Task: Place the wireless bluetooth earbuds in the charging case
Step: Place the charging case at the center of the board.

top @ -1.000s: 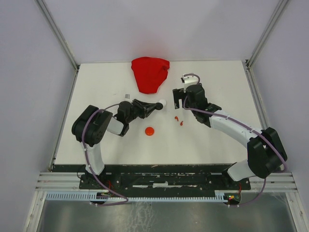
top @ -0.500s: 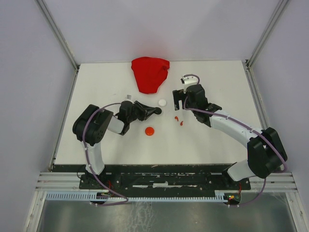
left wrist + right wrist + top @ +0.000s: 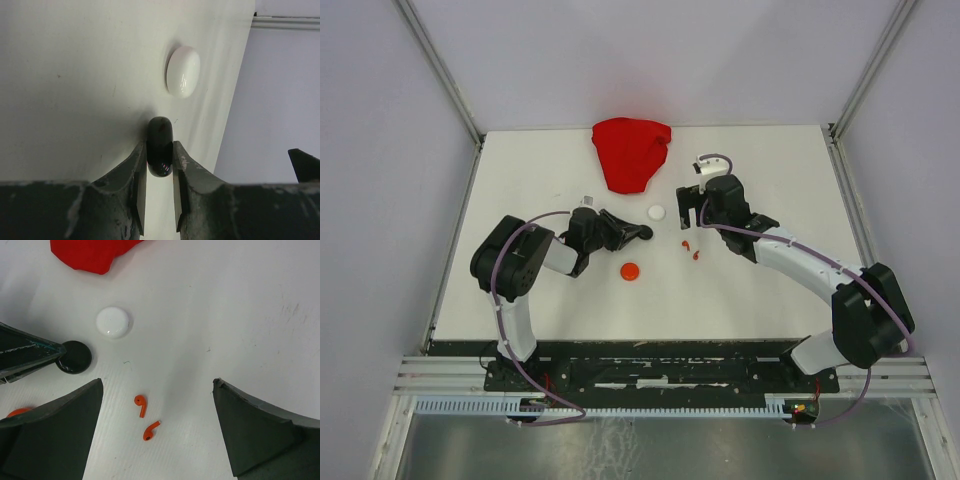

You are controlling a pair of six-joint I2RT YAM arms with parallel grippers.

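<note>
Pulling back toward the near left, the left gripper (image 3: 644, 232) is now sitting clear of the round white case (image 3: 656, 212) it was crowding a second ago, while the right arm is holding its place.

On the white table (image 3: 770, 160), a large red cloth (image 3: 631, 152) is lying at the far edge. The left gripper is clamping a black disc-shaped case (image 3: 160, 145) by its flat faces, with the case held level just near of the white case. The right gripper (image 3: 157, 384) is hanging with its jaws spread wide above the table's middle. A closed red case (image 3: 630, 271) is resting near and left of it. Below the right gripper, one red earbud (image 3: 141, 405) and a second red earbud (image 3: 151, 430) are lying loose, close together, not touching.

Likely risks:
- The black case may be slipping or rolling out of such a narrow pinch.
- Wide jaws descending on tiny earbuds could be scattering them or catching both.
- The earbuds' matching red case is sitting shut and unheld.
</note>
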